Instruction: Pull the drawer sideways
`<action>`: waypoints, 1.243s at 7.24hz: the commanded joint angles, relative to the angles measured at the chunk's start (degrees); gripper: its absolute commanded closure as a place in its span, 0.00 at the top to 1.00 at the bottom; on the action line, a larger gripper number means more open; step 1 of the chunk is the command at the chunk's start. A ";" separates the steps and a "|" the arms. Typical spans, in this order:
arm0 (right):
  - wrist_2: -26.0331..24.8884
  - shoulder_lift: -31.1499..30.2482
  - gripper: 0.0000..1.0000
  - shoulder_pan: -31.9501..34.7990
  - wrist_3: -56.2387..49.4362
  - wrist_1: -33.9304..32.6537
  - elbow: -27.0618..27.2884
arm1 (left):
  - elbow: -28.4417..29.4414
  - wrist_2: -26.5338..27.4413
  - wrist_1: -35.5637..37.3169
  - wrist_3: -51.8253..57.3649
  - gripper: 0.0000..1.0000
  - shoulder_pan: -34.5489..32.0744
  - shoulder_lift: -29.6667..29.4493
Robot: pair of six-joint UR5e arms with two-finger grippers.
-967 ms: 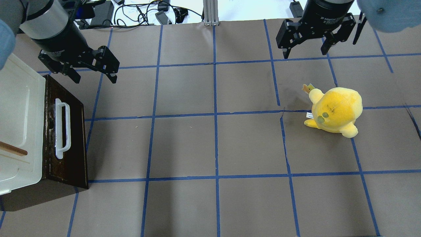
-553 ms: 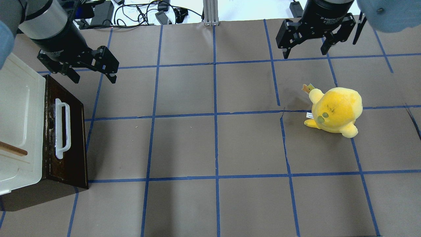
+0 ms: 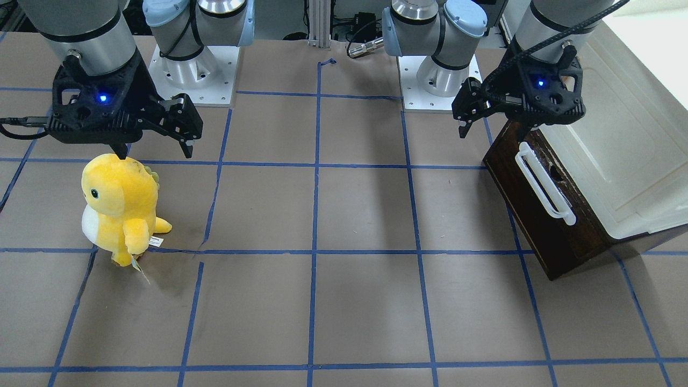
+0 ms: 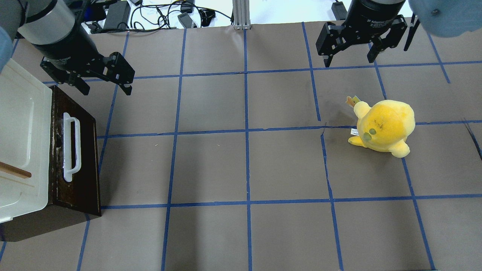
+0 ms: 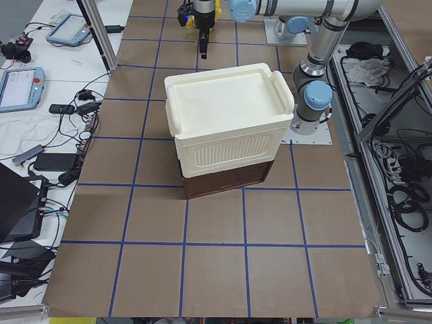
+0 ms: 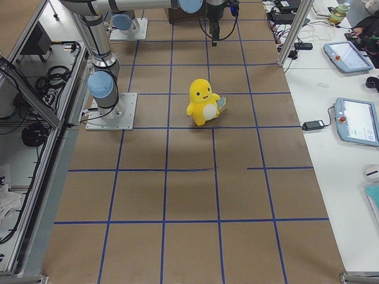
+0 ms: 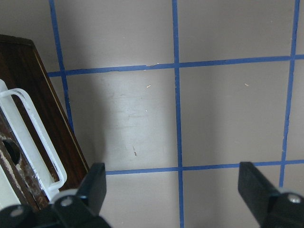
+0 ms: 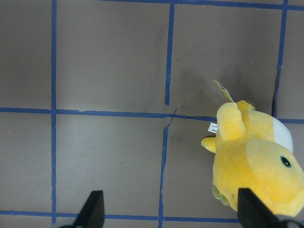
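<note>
We identify the table as a brown surface divided into squares by blue tape lines. At the robot's left edge of it stands the cream-white cabinet. The drawer sits in the cabinet with its dark brown front panel close against the cabinet body, facing the table centre. Well apart from it, on the robot's right half, a yellow plush toy stands upright on a tape line.

The left gripper hangs above the table just beyond the far corner of the drawer front. Its jaws are spread wide and touch nothing. In the left wrist view, one finger appears beside the end of the handle, clear of it. The right gripper hangs above the far side of the table, apart from the plush toy, with jaws likewise spread and empty.

The long white bar handle runs along the drawer front
</note>
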 commanded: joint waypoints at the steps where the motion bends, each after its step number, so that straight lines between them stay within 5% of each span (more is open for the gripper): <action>1: 0.02 0.00 1.00 0.00 0.00 0.00 0.00 | -0.05 -0.07 -0.21 0.29 1.00 0.06 0.22; 9: 0.02 0.00 1.00 0.00 0.00 0.00 0.00 | 0.48 -0.07 -0.30 0.73 1.00 0.59 -0.49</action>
